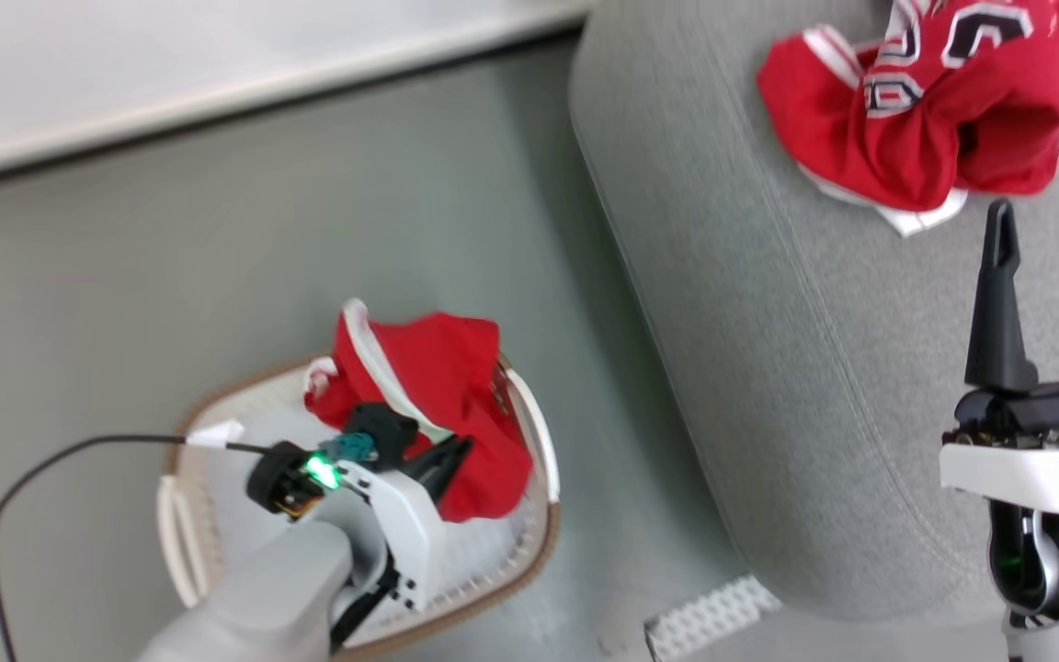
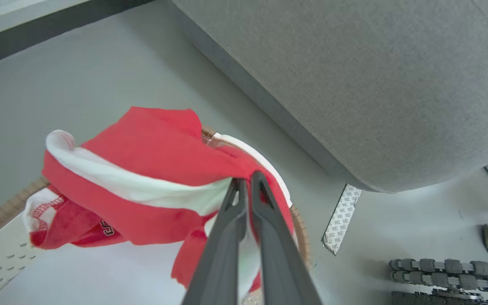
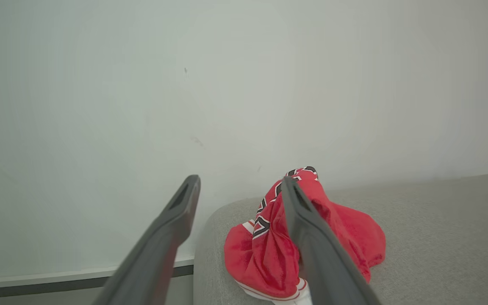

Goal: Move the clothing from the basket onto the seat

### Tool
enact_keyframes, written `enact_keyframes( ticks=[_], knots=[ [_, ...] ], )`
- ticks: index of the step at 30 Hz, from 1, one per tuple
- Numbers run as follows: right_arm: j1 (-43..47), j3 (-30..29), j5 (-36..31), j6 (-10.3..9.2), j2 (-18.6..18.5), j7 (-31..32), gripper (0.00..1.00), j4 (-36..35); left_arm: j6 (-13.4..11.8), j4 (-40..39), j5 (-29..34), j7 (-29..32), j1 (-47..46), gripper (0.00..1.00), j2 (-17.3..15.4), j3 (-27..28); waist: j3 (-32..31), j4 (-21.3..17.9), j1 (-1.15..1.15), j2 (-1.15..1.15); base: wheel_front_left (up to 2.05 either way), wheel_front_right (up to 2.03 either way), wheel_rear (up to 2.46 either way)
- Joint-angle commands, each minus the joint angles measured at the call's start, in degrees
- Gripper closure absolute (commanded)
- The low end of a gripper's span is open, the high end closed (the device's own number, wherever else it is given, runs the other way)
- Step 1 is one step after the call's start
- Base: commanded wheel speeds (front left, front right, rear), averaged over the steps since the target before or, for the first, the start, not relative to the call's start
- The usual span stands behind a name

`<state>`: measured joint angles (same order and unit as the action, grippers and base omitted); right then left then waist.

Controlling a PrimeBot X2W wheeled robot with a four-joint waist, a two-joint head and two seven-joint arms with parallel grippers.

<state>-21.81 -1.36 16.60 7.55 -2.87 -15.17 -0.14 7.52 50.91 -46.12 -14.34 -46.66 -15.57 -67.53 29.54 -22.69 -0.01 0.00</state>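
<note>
Clothing (image 1: pixel 438 386) at lower left drapes from the basket (image 1: pixel 539 437), clamped in the left gripper (image 2: pixel 246 181). Upper right, a jersey (image 1: pixel 934 101) lies on the seat (image 1: pixel 768 368); right gripper (image 1: pixel 1044 213) gapes empty.

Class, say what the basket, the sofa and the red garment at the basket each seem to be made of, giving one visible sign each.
Basket: likely moulded plastic, smooth cream-white, with punched holes; its brown rim looks woven.
Sofa: grey upholstery fabric, matt, stitched seam.
Red garment: thin textile, probably synthetic jersey; it crumples and drapes.
</note>
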Motion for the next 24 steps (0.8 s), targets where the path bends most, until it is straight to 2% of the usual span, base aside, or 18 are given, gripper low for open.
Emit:
enact_keyframes(
  ticks=[1,5,13,24],
  knots=[
    [1.2,-0.4,-0.7,-0.13,0.0,0.0,0.0,0.6,-0.1,-0.4,-0.6,-0.4,1.1,1.0,0.5,-0.2,-5.0,3.1,0.01,0.0,0.0,0.0,0.0],
    [2.4,-1.0,-2.0,-0.13,0.0,0.0,0.0,2.2,-0.1,-1.7,-1.2,-0.8,1.8,1.0,2.0,0.7,-9.5,5.0,0.01,0.0,0.0,0.0,0.0],
    [5.4,-2.3,-3.6,-0.13,-0.2,0.0,0.0,5.4,-0.1,-9.4,1.9,-0.8,4.8,1.0,3.3,7.6,-18.1,9.2,0.01,0.0,0.0,0.0,0.0],
    [10.1,0.4,-0.4,-0.13,-3.1,0.0,0.0,10.8,-0.1,-19.1,6.5,-0.8,8.1,1.0,5.0,15.9,-27.7,14.3,0.01,0.0,0.0,0.0,0.0]
  ],
)
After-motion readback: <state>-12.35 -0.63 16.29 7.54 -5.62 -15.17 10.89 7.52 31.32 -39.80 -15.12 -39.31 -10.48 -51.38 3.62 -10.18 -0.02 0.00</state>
